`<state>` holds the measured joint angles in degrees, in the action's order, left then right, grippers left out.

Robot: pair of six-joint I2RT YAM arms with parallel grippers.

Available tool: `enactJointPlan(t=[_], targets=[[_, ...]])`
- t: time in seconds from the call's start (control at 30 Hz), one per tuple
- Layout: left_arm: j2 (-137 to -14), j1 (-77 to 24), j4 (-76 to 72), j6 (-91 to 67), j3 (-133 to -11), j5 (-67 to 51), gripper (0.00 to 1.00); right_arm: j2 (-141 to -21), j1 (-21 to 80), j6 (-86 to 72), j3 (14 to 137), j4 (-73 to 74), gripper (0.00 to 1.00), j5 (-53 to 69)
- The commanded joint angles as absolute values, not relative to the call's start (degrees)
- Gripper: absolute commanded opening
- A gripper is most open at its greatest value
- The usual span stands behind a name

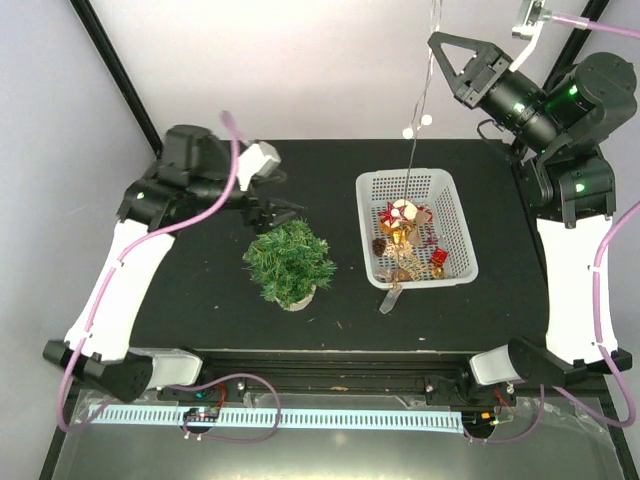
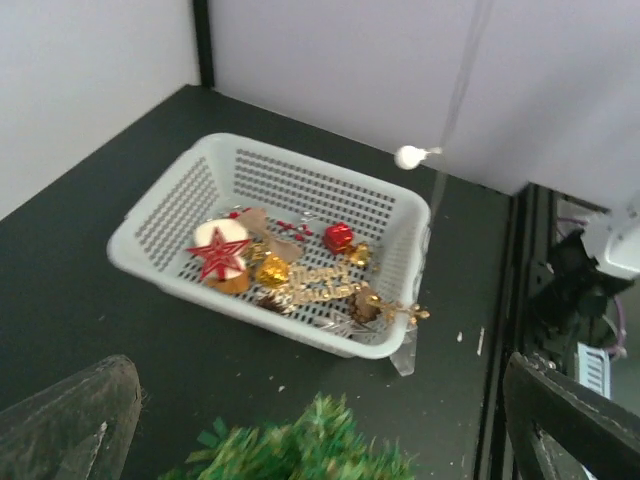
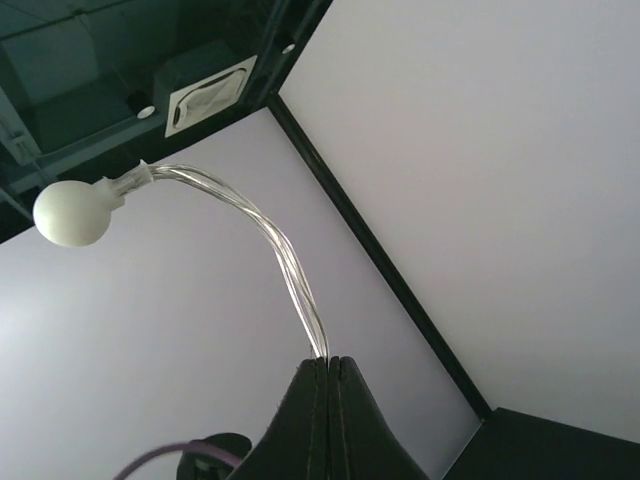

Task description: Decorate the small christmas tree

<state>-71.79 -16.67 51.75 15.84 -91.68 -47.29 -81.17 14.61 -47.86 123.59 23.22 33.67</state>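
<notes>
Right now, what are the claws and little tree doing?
Left gripper open, by small christmas tree. Right gripper shut on light string, held high. Tree undecorated. String hangs over basket.

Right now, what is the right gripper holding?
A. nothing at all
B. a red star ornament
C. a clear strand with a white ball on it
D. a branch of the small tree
C: in the right wrist view the right gripper is shut on a clear strand that ends in a white ball.

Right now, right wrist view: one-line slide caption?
Right gripper shut on a clear light string, its white bulb curling up against the pale wall.
</notes>
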Motion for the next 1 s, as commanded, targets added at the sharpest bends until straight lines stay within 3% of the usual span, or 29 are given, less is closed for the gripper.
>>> enactJointPlan(t=[0.0,0.2,0.47,0.97], targets=[[-77.3,-26.5,59.9,24.5,-101.4,-38.3,0.99,-82.5,14.8,-47.6,129.4,23.3,0.01,33.4],[-84.8,-35.2,59.0,25.9,-107.5,-36.8,0.99,-83.4,14.8,-51.4,132.8,20.9,0.01,34.4],[-90.9,-39.9,51.2,21.5,-107.4,-43.8,0.99,-81.8,14.9,-53.6,132.3,18.1,0.01,35.0],[-95.3,-48.4,30.6,14.6,-96.5,-42.9,0.99,-80.4,14.8,-58.0,126.9,11.1,0.01,36.2]])
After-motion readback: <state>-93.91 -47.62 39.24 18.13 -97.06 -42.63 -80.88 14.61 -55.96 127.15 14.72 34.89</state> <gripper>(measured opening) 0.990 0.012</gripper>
